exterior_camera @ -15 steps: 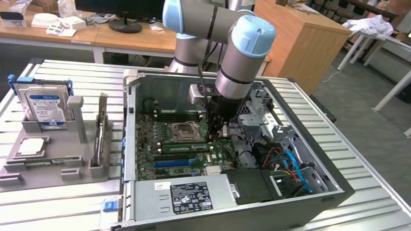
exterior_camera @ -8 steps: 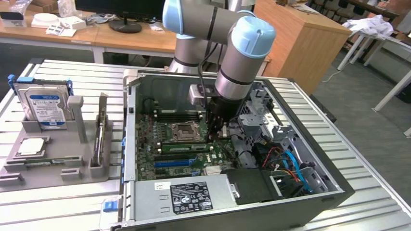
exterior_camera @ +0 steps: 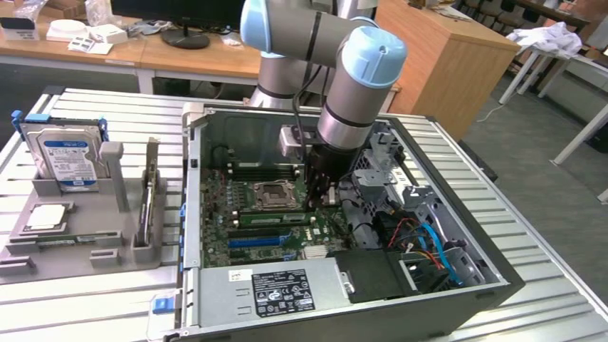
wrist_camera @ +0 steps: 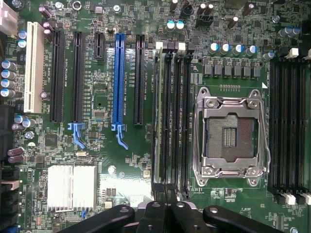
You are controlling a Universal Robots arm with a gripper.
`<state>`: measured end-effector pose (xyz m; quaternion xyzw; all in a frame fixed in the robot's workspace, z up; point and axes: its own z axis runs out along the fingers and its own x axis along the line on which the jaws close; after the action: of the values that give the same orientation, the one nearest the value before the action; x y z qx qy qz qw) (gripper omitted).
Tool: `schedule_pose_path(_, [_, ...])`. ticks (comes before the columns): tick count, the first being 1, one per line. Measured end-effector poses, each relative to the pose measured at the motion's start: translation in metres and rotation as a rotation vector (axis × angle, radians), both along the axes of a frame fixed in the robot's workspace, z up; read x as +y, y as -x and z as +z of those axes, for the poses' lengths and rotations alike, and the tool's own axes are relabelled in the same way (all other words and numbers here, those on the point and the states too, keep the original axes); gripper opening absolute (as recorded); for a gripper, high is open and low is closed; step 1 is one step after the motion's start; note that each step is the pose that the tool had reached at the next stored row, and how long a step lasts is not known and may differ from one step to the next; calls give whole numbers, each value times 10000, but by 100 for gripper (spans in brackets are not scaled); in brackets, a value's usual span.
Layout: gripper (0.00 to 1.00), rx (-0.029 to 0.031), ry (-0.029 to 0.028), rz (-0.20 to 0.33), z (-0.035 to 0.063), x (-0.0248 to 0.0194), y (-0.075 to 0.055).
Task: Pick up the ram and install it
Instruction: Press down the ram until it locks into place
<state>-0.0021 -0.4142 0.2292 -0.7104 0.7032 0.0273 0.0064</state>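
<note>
Wrist view shows the ram (wrist_camera: 158, 116) standing on edge in a slot of the black memory bank, at nine o'clock from the empty CPU socket (wrist_camera: 229, 137). The gripper (wrist_camera: 167, 206) sits clamped shut just above the stick's end. If it presses off-centre, I'd worry the stick seats crooked, one latch unclicked, or the motherboard (wrist_camera: 97, 107) flexes inside the case (exterior_camera: 494, 281).
</note>
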Motion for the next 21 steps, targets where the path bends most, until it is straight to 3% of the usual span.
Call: schedule_pose_path(21, [11,-2,1,0,-28,-13,0])
